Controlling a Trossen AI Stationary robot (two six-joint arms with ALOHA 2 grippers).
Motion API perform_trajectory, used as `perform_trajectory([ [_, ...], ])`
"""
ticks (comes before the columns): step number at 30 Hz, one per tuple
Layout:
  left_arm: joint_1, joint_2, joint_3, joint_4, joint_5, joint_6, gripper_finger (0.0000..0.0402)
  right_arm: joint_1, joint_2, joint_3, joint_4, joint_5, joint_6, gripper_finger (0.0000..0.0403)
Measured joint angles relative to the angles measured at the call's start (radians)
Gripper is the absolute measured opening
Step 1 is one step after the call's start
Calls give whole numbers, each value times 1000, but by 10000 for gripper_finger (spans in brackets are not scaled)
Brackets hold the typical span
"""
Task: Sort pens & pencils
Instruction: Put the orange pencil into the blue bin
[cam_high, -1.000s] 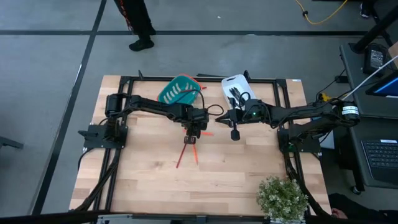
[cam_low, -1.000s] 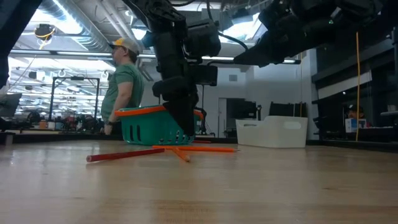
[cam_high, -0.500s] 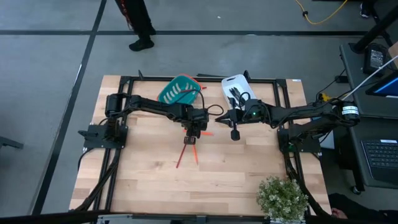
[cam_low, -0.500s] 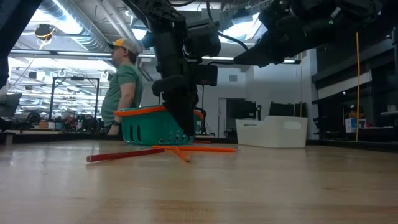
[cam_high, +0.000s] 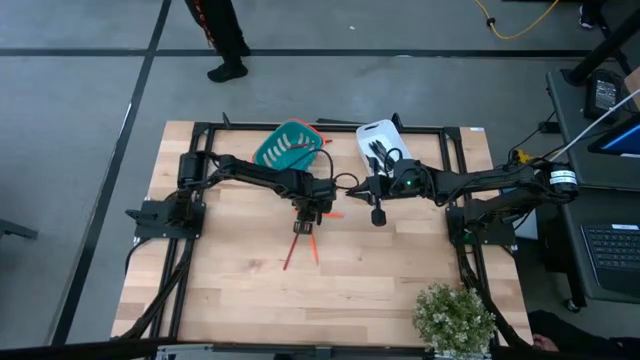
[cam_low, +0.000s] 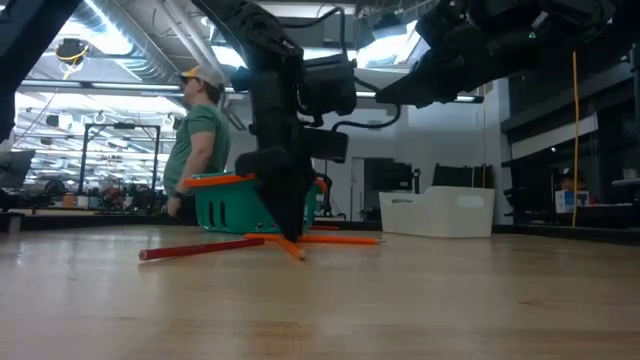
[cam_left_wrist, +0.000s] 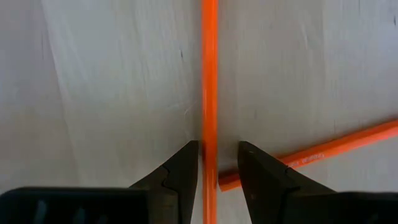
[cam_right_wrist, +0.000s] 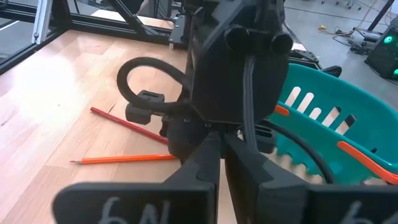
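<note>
Three pencils lie flat on the wooden table: a red one (cam_high: 292, 251), an orange one (cam_high: 312, 246) and another orange one (cam_high: 331, 214). My left gripper (cam_high: 306, 222) points down at them, open. Its fingertips (cam_left_wrist: 214, 165) stand on either side of an orange pencil (cam_left_wrist: 209, 87), low over the table, and the second orange pencil (cam_left_wrist: 323, 151) lies beside them. More pencils lie in the teal basket (cam_high: 288, 146). Black pens (cam_high: 381, 152) lie in the white tray (cam_high: 378, 133). My right gripper (cam_high: 378, 214) hangs shut to the right, above the table, holding nothing.
The teal basket (cam_low: 240, 204) and the white tray (cam_low: 437, 212) stand at the table's far edge. A potted plant (cam_high: 455, 318) sits at the near right corner. A person (cam_low: 198, 130) stands beyond the table. Bare wood stretches along the near side.
My left gripper has come down toward the pencils on the table, staying open. The pencils have not moved.
</note>
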Motion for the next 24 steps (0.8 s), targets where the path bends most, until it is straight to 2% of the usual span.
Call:
perform_trajectory([
  [5, 14, 6, 1, -3, 6, 0, 109, 0, 0, 0, 0, 0, -1, 26],
  [10, 25, 8, 1, 2, 71, 0, 109, 0, 0, 0, 0, 1, -1, 26],
  [24, 21, 23, 0, 43, 80, 16, 109, 0, 0, 0, 1, 3, -1, 26],
])
